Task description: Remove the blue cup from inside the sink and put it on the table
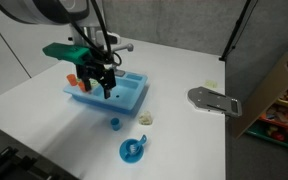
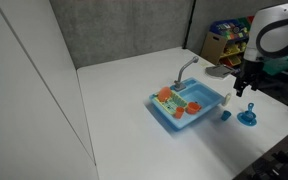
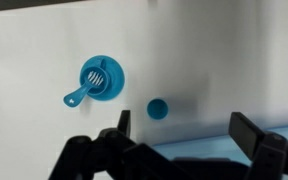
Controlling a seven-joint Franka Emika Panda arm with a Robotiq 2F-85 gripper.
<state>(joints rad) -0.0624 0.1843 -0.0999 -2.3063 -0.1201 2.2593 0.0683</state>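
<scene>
The blue cup stands on the white table, just in front of the light-blue toy sink. It also shows in an exterior view and in the wrist view. My gripper hangs high over the table in front of the sink, open and empty. In an exterior view it is to the right of the sink. In the wrist view the open jaws frame the sink's rim, with the cup beyond them on the table.
A flat round blue plate-like item with a slotted utensil on it lies on the table near the cup. A small cream object and a flat grey piece lie to the right. A wooden shelf of toys stands off the table's edge. Orange parts and a grey faucet are on the sink.
</scene>
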